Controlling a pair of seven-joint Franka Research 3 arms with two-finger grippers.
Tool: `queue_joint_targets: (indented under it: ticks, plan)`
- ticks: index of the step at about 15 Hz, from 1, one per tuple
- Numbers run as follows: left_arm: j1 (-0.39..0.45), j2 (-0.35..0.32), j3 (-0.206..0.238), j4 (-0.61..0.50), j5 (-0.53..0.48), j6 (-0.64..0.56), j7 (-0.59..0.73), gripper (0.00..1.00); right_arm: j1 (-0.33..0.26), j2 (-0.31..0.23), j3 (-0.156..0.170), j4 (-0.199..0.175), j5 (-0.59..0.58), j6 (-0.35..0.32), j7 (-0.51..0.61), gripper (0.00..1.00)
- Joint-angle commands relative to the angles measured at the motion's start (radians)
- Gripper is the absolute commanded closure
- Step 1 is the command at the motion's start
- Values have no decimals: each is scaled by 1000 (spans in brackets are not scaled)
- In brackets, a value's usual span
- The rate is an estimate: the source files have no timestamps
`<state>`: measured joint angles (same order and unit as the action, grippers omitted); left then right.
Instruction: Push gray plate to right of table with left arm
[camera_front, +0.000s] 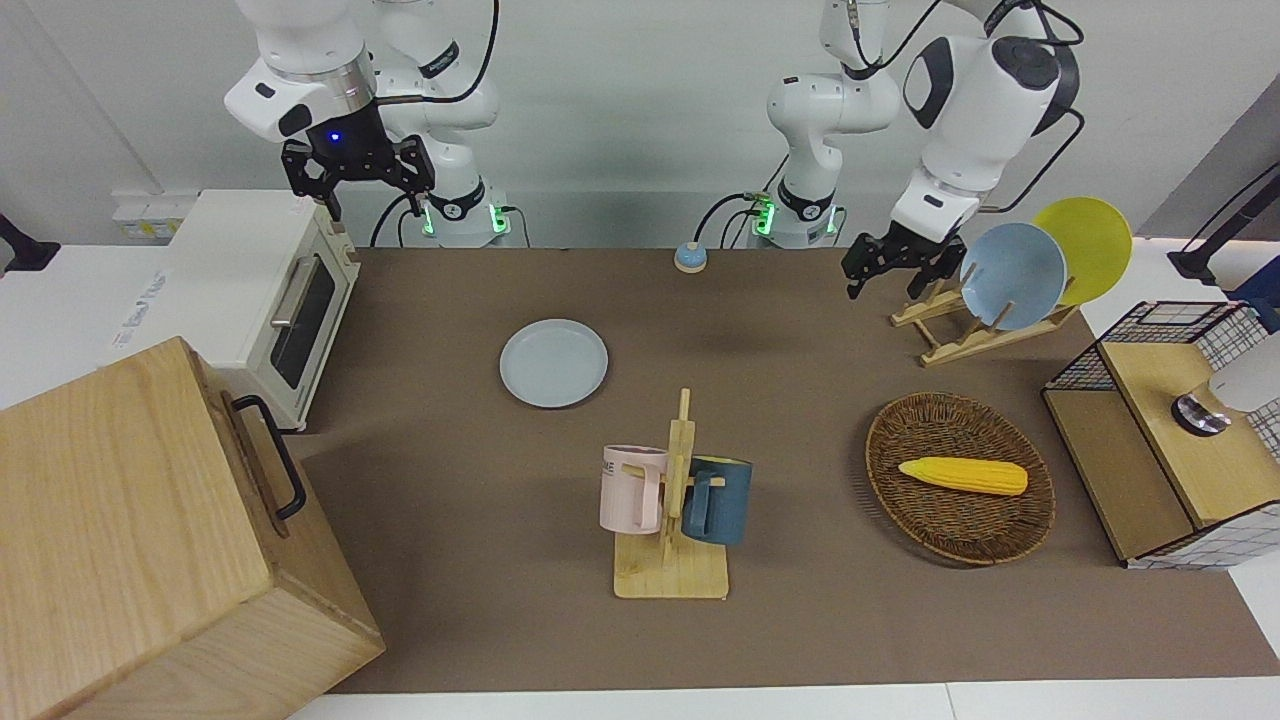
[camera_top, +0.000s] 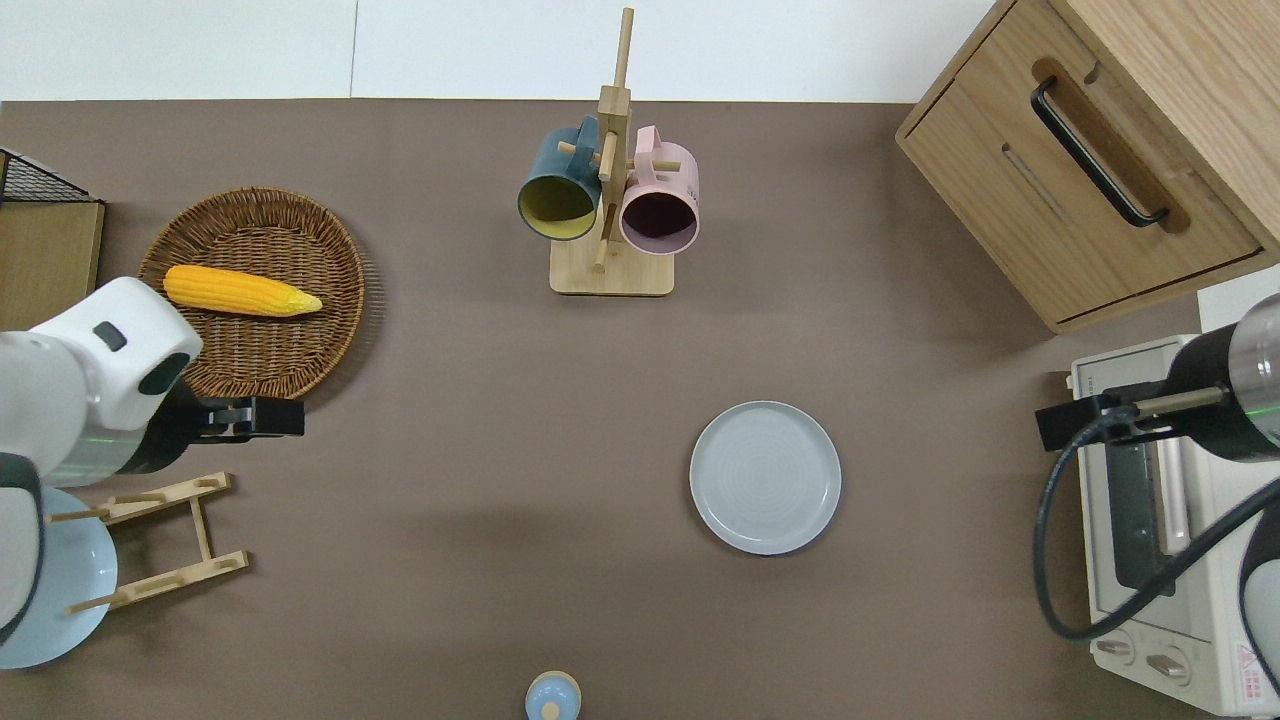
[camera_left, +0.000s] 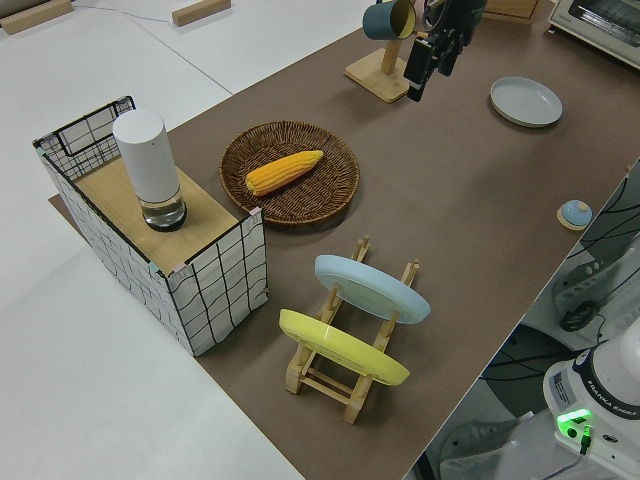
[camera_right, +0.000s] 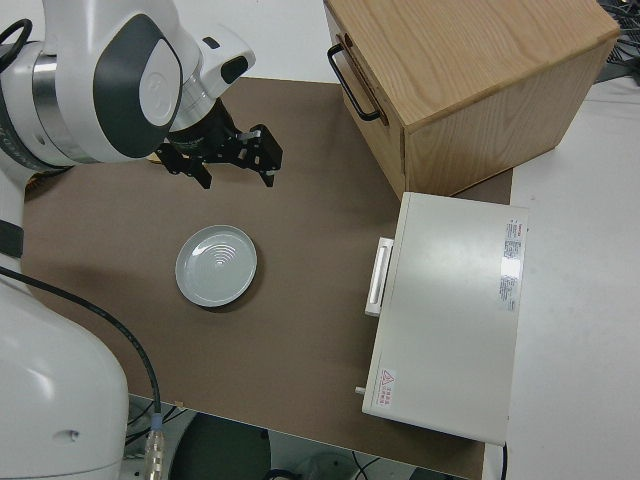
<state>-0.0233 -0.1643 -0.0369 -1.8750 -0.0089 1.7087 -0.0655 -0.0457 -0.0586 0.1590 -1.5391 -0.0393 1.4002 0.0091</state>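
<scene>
The gray plate (camera_front: 553, 363) (camera_top: 765, 477) (camera_left: 525, 100) (camera_right: 216, 266) lies flat on the brown table (camera_front: 800, 640) (camera_top: 480, 560), toward the right arm's end, with nothing touching it. My left gripper (camera_front: 893, 280) (camera_top: 275, 417) (camera_left: 425, 65) hangs open and empty in the air over bare mat between the wicker basket (camera_top: 330, 330) and the wooden plate rack (camera_top: 160, 540), well away from the gray plate. My right arm is parked, its gripper (camera_front: 358, 185) (camera_right: 236, 170) open.
The basket holds a corn cob (camera_front: 964, 475). The rack carries a bluer plate (camera_front: 1013, 275) and a yellow plate (camera_front: 1090, 240). A mug stand (camera_front: 672, 560) stands farther from the robots than the gray plate. A toaster oven (camera_front: 255, 290) and a wooden cabinet (camera_front: 130, 540) fill the right arm's end.
</scene>
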Motion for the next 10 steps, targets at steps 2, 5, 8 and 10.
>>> queue_joint_targets:
  ticks: [2,5,8,10]
  plan:
    - [0,9,15,118,29,-78,4,5,-8,-10,5,-4,-1,-12,-8,5]
    - [-6,11,14,120,29,-78,3,5,-8,-10,5,-4,1,-12,-8,5]
    - [-6,11,11,120,29,-80,4,7,-8,-10,5,-4,1,-12,-8,5]
    - [-6,11,12,120,27,-80,3,5,-8,-10,5,-4,-1,-12,-8,5]
